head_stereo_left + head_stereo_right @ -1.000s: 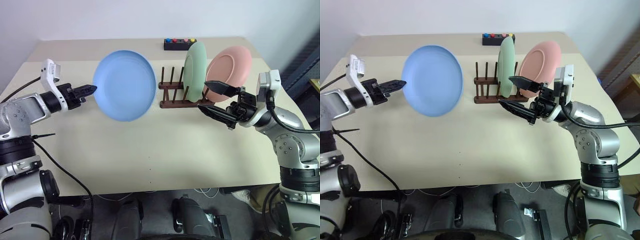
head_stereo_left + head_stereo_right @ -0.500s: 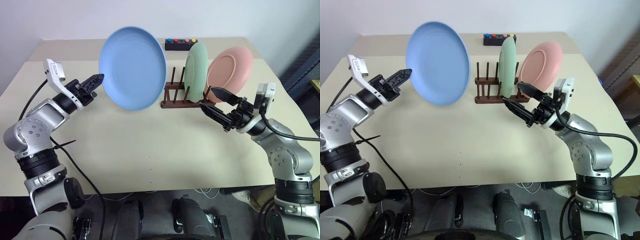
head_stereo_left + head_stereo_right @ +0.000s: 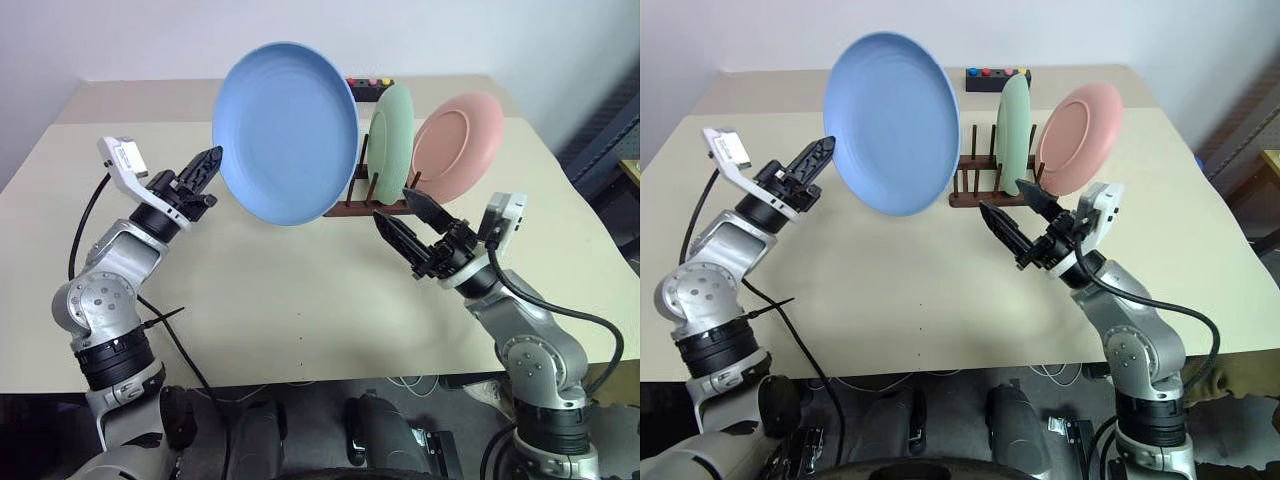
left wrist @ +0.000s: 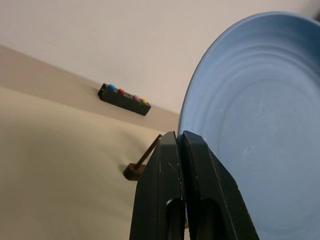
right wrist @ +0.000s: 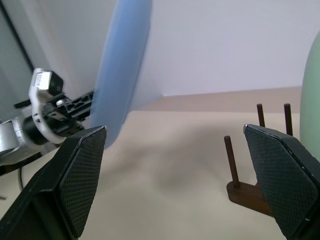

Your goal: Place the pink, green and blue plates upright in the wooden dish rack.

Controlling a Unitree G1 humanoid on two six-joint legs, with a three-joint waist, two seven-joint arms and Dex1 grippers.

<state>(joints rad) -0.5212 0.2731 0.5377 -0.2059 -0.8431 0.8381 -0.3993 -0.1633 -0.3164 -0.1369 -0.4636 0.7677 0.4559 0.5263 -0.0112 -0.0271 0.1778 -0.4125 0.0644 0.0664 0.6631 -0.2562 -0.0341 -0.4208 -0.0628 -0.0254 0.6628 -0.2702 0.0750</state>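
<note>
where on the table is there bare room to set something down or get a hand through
The table is bare across its near half, between the two arms, and along its left side behind the left gripper, which holds the blue plate. It is crowded at the far right: the wooden dish rack with the green plate and pink plate, and the open right gripper just in front.

Blue plate (image 3: 287, 132) plain light blue with faint concentric rings; green plate (image 3: 391, 133) pale mint, pink plate (image 3: 458, 146) salmon pink, wooden dish rack (image 3: 372, 203) dark reddish-brown; desk (image 3: 300, 300) matt beige; small box (image 3: 997, 79) black with blue, red, pink and yellow buttons.
</note>
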